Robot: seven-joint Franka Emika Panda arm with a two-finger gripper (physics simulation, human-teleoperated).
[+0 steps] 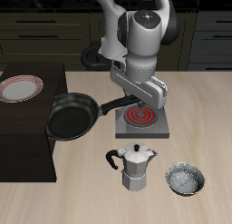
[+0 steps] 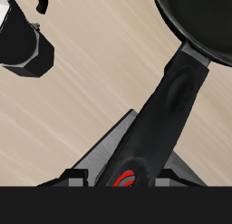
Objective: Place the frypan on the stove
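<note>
The frypan (image 1: 71, 116) is round and black, and its long dark handle (image 1: 111, 105) points toward the stove (image 1: 142, 120). The stove is a flat grey plate with a red spiral coil. My gripper (image 1: 125, 100) sits at the handle's end, just over the stove's edge, and looks shut on the handle. The pan hangs over the border between the dark counter and the wooden table, beside the stove. In the wrist view the handle (image 2: 172, 101) runs from the pan (image 2: 199, 24) toward the camera, over a corner of the stove (image 2: 109, 150). My fingertips show at the bottom there, on either side of the handle.
A silver moka pot (image 1: 136, 166) stands in front of the stove and also shows in the wrist view (image 2: 23, 46). A small speckled grey bowl (image 1: 185, 180) sits beside it near the front edge. A white red-rimmed plate (image 1: 21, 88) lies on the dark counter (image 1: 27, 146).
</note>
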